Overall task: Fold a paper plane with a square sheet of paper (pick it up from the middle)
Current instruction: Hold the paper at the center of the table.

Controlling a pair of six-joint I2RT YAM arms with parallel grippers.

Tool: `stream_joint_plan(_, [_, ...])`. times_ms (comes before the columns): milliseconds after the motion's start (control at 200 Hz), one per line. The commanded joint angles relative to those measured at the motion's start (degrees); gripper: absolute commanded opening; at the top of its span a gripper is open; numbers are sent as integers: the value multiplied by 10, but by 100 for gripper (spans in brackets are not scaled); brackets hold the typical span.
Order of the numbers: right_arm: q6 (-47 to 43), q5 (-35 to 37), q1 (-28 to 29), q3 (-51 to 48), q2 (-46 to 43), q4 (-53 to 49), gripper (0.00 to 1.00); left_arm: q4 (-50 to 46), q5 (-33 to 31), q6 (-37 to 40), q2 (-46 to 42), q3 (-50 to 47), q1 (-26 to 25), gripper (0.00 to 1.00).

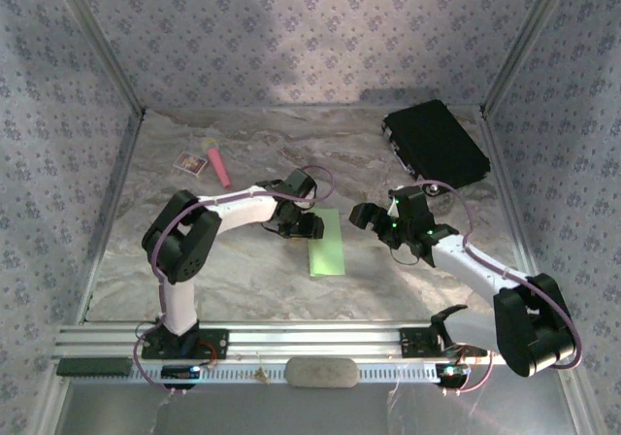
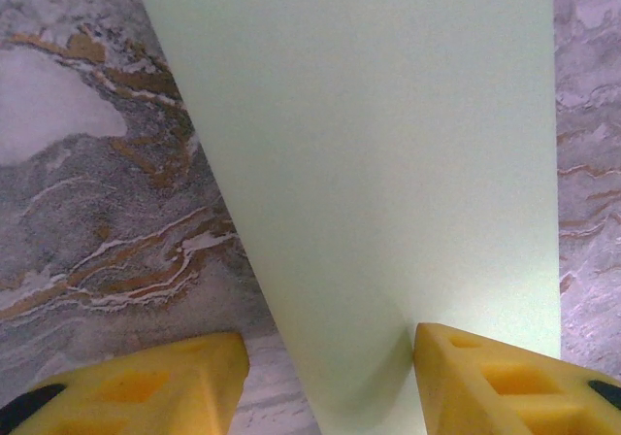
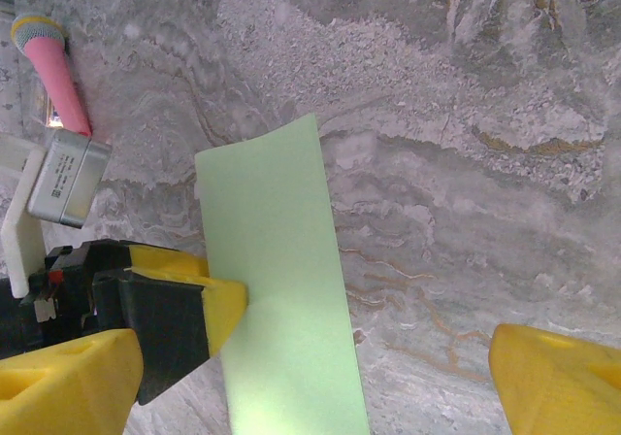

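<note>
The left gripper (image 2: 330,346) has its 2 yellow fingers (image 2: 146,386) partly open and clamps nothing. They straddle the left edge of the paper (image 2: 388,163), which runs straight ahead from between them. 1 finger touches the paper, and the other rests over bare table (image 2: 87,212) just beside it. To me that looks like pinning or pressing rather than lifting. The sheet lies as a long narrow strip, not a square, so I'd judge that 1 fold is in. The finger would then be there to flatten the crease or steady it for the next fold. I can't tell whether the paper by that finger is raised a little.

The right gripper (image 3: 315,357) is wide open and holds nothing. The strip lies ahead of its fingers, untouched by them, and the left gripper's fingertip meets the strip's edge off to its left. It is probably standing by to take a corner.

Further ahead and to its left, well apart from the strip, lies a pink stick (image 3: 60,81), clear of the folding.
</note>
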Motion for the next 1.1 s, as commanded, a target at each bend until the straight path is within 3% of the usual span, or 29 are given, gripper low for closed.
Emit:
stream_joint_plan(0, [9,10,-2,-3,-1,-15,94,-57,-97,18,38,-10,14,53])
stream_joint_plan(800, [-2,-24,7,2,25,11,86,-58,-103,11,39,-12,14,52])
stream_joint_plan(1094, [-23,-54,28,22,67,26,50,-57,-102,12,40,-13,14,52])
